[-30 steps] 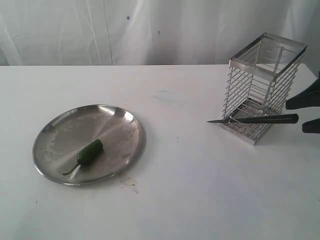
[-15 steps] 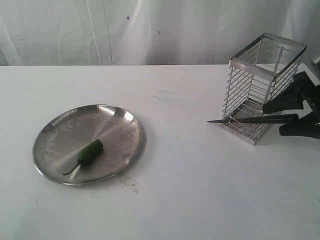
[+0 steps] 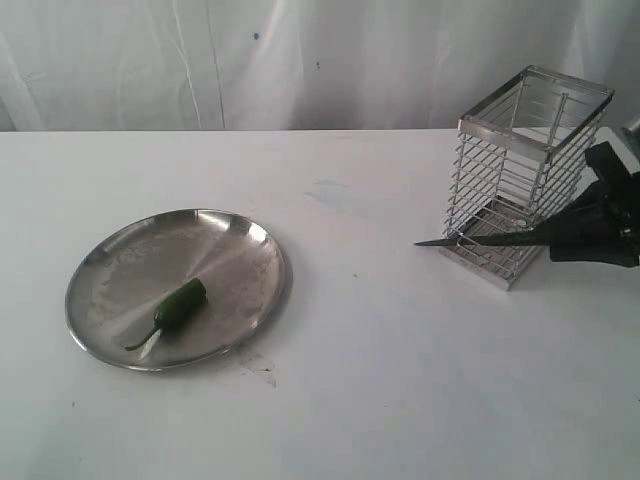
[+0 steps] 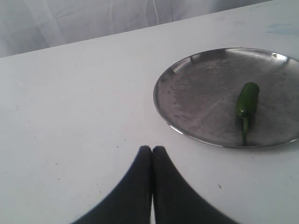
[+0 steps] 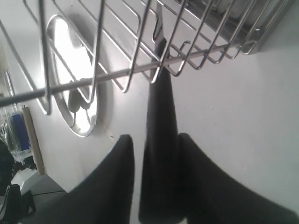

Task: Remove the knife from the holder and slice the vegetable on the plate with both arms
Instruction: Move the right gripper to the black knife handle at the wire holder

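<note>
The black knife [image 3: 485,240] lies level through the foot of the wire holder [image 3: 530,150], its pointed blade sticking out towards the plate. My right gripper [image 3: 562,240] is round its handle [image 5: 161,140]. One finger touches the handle and a thin gap shows at the other finger [image 5: 122,158]. The green vegetable [image 3: 180,303] lies with its stem on the steel plate [image 3: 120,260] at the left. My left gripper [image 4: 152,149] is shut and empty above the table, short of the plate [image 4: 201,102] and the vegetable [image 4: 246,100]. It does not show in the exterior view.
A white table [image 3: 380,380] carries everything, with a white curtain [image 3: 300,60] behind it. The holder's wires [image 5: 117,74] cross right in front of my right gripper. A small dark smudge [image 3: 262,368] marks the table beside the plate.
My right gripper has come in from the right edge and narrowed its fingers round the knife handle. The knife, the plate and the vegetable have not moved.
</note>
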Motion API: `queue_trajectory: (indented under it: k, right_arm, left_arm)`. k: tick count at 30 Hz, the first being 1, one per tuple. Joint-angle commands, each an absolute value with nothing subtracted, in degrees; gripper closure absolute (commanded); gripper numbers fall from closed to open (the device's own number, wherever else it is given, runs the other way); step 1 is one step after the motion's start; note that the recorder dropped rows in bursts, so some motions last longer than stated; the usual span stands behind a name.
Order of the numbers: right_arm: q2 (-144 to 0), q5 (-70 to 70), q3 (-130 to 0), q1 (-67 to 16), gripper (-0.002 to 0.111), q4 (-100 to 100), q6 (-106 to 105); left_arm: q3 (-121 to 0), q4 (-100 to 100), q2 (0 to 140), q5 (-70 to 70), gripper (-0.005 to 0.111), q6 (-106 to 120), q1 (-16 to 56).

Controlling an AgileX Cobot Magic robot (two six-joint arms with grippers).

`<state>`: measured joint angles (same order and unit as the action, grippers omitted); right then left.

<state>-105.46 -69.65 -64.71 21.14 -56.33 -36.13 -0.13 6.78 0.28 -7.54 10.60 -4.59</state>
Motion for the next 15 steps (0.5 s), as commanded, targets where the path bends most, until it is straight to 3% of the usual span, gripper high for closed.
queue_trajectory:
  k: [1,8,15]
  right_arm:
    - [-105.6,-70.0,-64.5,21.1,0.085,-56.6,-35.8]
    - [-105.0,-70.0,-64.6,21.1,0.091,-56.9,-33.7]
    - [-103.0,-70.0,-66.2,21.1,0.107,-56.8,-33.0]
  left_arm:
    - [0.0,7.2,0.0,-7.3,0.107,10.5,-4.2]
    - [0.0,7.2,0.0,-7.3,0.107,10.5,-4.2]
    - [0.0,7.2,0.0,-7.3,0.107,10.5,-4.2]
